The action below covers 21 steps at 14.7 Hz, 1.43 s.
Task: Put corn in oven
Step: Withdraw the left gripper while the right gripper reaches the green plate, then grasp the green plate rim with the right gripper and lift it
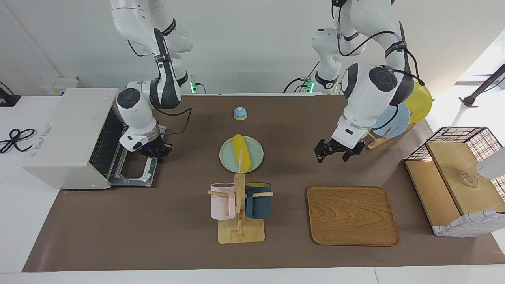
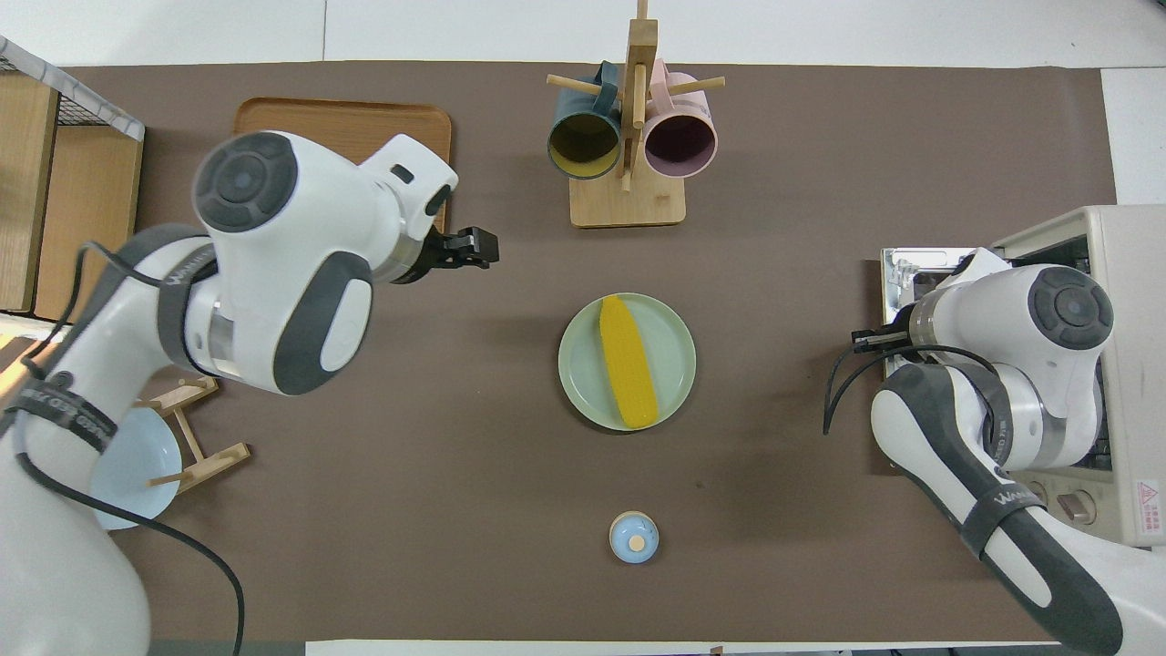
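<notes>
Corn untouched on plate, oven door down; left end effector, open and empty, must grasp it; right end effector, fingers indiscernible, waits at oven

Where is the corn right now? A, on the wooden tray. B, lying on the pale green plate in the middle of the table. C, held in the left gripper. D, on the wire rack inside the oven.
B: the corn lies on the pale green plate mid-table, with no gripper touching it.
</notes>
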Each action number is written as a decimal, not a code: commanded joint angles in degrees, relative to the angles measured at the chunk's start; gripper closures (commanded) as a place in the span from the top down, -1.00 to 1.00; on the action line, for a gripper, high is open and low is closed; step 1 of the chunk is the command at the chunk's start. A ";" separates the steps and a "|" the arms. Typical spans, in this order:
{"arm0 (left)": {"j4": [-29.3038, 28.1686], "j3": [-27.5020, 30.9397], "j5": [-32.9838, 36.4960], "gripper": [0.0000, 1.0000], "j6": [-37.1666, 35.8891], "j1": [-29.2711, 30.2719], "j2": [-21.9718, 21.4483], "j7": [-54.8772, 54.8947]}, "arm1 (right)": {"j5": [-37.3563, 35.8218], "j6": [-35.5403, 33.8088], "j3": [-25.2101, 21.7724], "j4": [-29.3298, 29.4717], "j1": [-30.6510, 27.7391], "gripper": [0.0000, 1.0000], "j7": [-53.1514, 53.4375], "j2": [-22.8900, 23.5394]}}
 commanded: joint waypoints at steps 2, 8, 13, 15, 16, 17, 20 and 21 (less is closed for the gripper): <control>0.33 -0.53 3.15 1.00 -5.75 3.94 -4.06 4.06 | -1.56 -5.18 -0.56 3.77 4.72 -0.40 7.82 -0.76; 0.16 -0.53 3.32 1.00 -15.86 7.64 -12.50 10.14 | 2.83 -16.72 -0.39 14.67 13.86 0.36 17.92 -0.77; -0.99 -0.70 3.41 1.00 -21.49 7.12 -15.77 9.96 | 2.92 -14.26 -0.39 19.50 24.93 0.34 32.52 1.25; -0.90 -0.70 3.41 1.00 -22.63 6.94 -15.77 10.23 | 2.84 -14.08 -0.39 22.32 29.15 0.31 36.30 3.18; -0.20 -0.62 3.41 1.00 -23.86 6.77 -15.50 10.31 | 2.84 -13.04 -0.39 23.37 31.08 0.30 39.02 4.06; 0.76 -0.70 3.50 1.00 -25.43 6.76 -15.24 10.40 | 2.75 -11.55 -0.39 23.82 32.41 0.30 41.22 5.37; 3.49 -0.79 3.24 1.00 -26.85 6.85 -14.01 11.28 | 1.70 -7.33 -0.48 24.96 37.50 0.29 46.49 10.38; 3.85 -0.70 2.98 1.00 -26.77 6.85 -13.92 11.28 | 0.91 -6.01 -0.56 24.96 39.00 0.29 48.08 11.79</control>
